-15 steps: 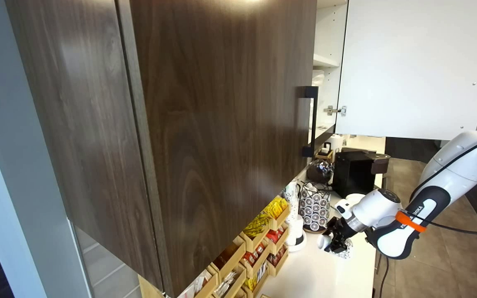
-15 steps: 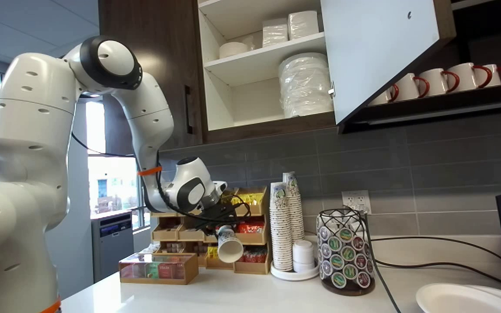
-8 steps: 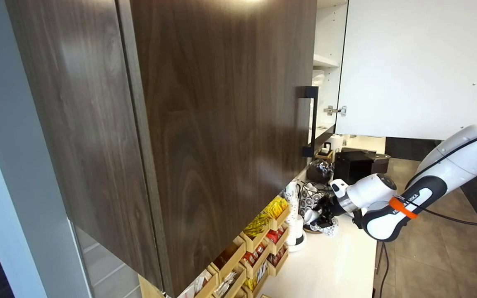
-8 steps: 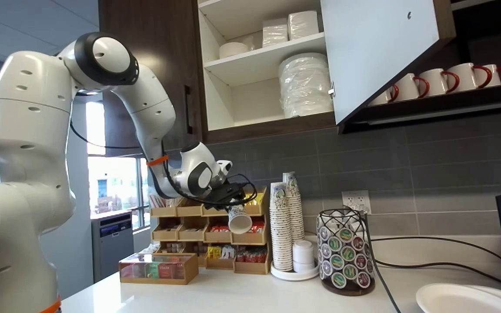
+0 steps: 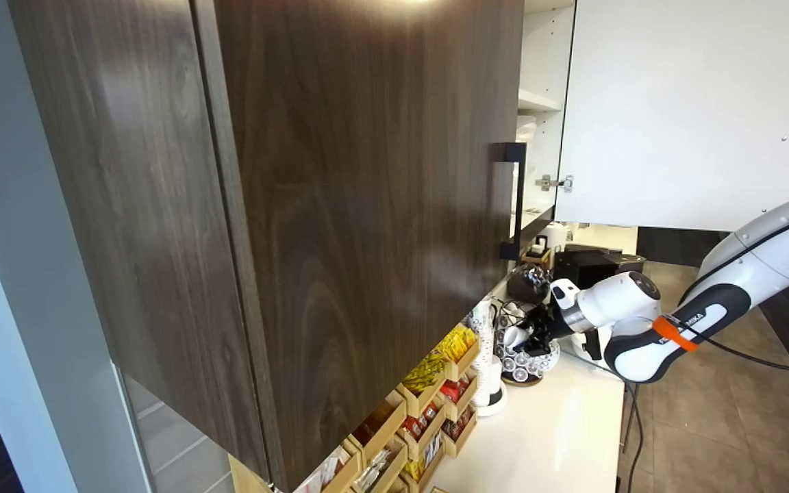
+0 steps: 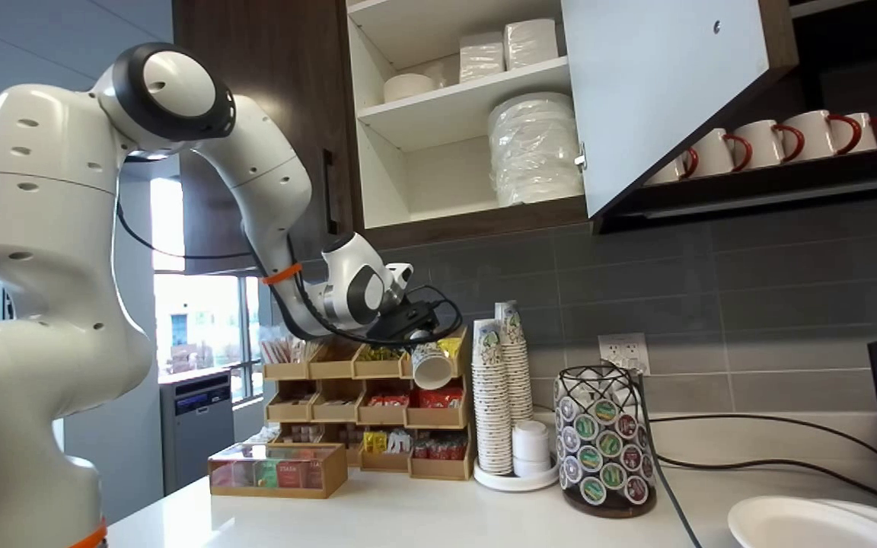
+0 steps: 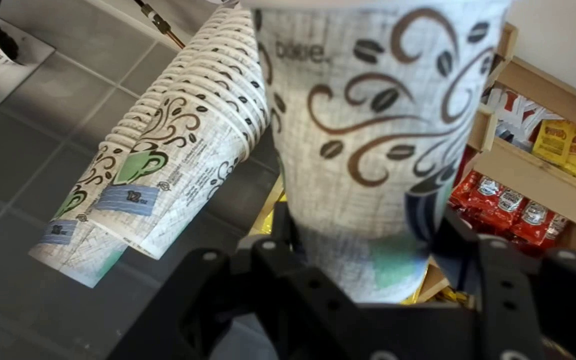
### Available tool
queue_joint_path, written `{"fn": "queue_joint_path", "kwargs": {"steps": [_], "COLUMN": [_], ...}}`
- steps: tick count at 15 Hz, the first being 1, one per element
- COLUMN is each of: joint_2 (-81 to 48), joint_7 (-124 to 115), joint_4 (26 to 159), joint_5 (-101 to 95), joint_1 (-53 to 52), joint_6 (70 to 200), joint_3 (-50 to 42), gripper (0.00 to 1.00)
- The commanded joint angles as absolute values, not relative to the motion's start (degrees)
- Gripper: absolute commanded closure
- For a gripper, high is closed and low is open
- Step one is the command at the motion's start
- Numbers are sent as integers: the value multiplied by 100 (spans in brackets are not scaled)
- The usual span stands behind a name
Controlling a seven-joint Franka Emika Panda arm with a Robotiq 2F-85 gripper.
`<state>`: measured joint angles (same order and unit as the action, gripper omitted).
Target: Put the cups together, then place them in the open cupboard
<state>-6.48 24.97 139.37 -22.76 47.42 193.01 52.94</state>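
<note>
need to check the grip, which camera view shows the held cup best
The wrist view: the held cup looms large, its narrow end between the fingers. Both exterior views show it small and partly covered; its open mouth shows in an exterior view.

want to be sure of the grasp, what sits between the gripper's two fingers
A paper cup with brown swirls sits between the fingers of the gripper; the wrist view shows it. Whether another nests inside can't be told.

Counter (image 6: pixel 393 519), both ext. views, 2 angles
</note>
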Motion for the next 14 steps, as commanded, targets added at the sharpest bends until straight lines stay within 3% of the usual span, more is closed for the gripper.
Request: {"fn": "queue_joint_path", "kwargs": {"steps": [1, 10, 14], "joint_2": [-732, -2119, -3345], "joint_7": [2016, 1479, 1634], "joint_4": [13818, 13716, 13839], "joint_5": [-3015, -4765, -5257], "joint_1": [5720, 9035, 10751], "joint_6": [19133, 19041, 18282], "joint_3": [6097, 9014, 10663], "gripper": [57, 57, 57]}}
